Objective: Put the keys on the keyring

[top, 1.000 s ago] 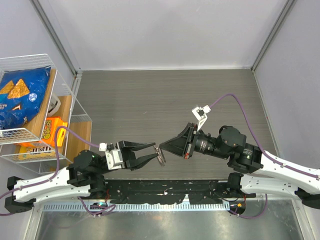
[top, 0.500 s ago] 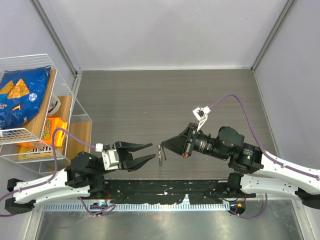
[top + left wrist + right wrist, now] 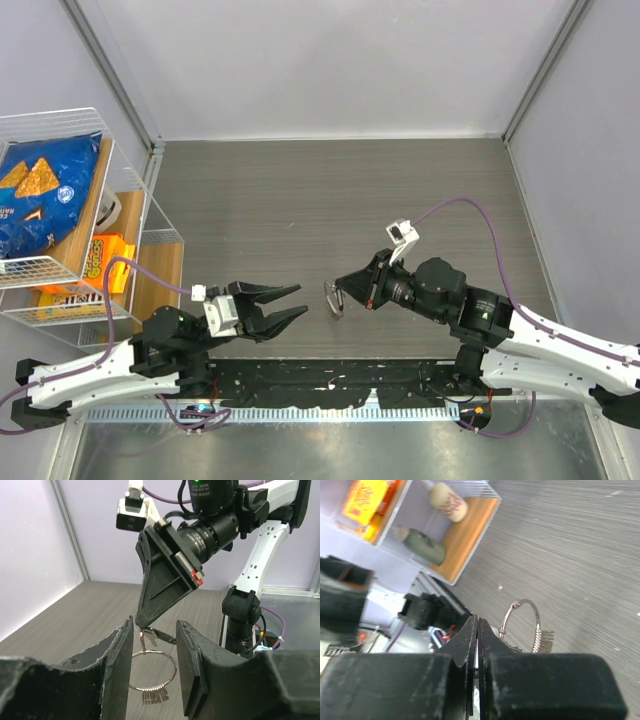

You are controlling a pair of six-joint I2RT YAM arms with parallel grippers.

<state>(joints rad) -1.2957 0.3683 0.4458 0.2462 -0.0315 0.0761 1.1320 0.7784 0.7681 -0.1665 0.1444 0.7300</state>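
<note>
My right gripper is shut on a small silvery key and holds it above the table. The thin silver keyring hangs from that key, with several keys bunched at its lowest point. In the right wrist view the keyring and the bunched keys hang just right of the shut right gripper. My left gripper is open and empty, a short way left of the ring. In the left wrist view the keyring shows between the open fingers, apart from both.
A wire rack at the far left holds a blue chip bag and an orange box on a wooden shelf. A black rail runs along the near edge. Grey walls close in the table.
My left gripper has barely moved; the ring has moved away from it. My right wrist has turned and shifted, and the ring now hangs from it alone.
</note>
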